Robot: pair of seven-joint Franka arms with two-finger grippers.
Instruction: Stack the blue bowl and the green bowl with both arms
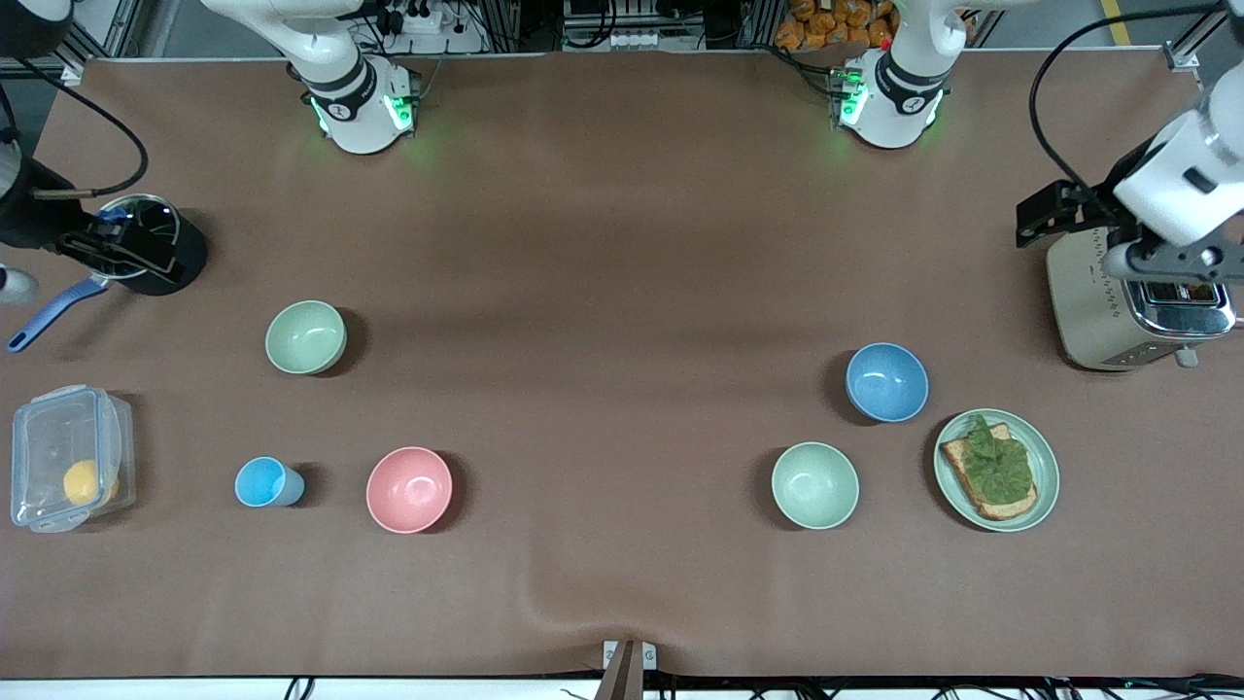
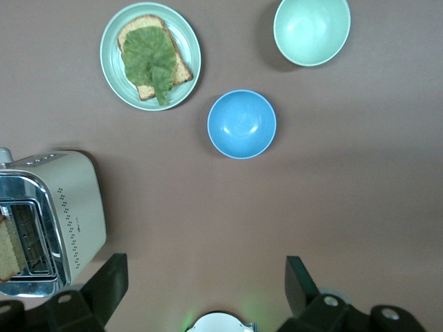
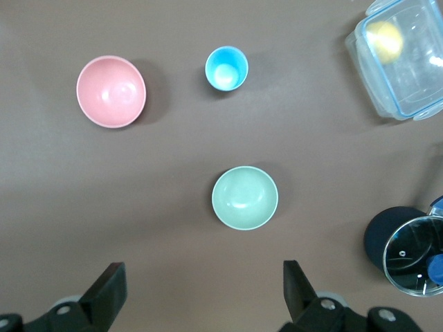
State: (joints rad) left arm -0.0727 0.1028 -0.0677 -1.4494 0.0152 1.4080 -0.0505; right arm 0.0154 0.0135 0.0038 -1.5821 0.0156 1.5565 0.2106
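The blue bowl (image 1: 886, 381) stands upright toward the left arm's end of the table and shows in the left wrist view (image 2: 241, 124). The sage-green bowl (image 1: 305, 336) stands upright toward the right arm's end and shows in the right wrist view (image 3: 244, 198). My left gripper (image 1: 1166, 261) hangs high over the toaster, open and empty, its jaws wide apart in the left wrist view (image 2: 202, 283). My right gripper (image 1: 107, 248) hangs high over the black pot, open and empty, jaws wide apart in the right wrist view (image 3: 202, 287).
A paler mint bowl (image 1: 814, 484) and a green plate with toast (image 1: 996, 470) lie nearer the front camera than the blue bowl. A toaster (image 1: 1127, 301) stands at the left arm's end. A pink bowl (image 1: 409, 489), light-blue cup (image 1: 267, 482), clear box (image 1: 68, 457) and black pot (image 1: 155, 248) are at the right arm's end.
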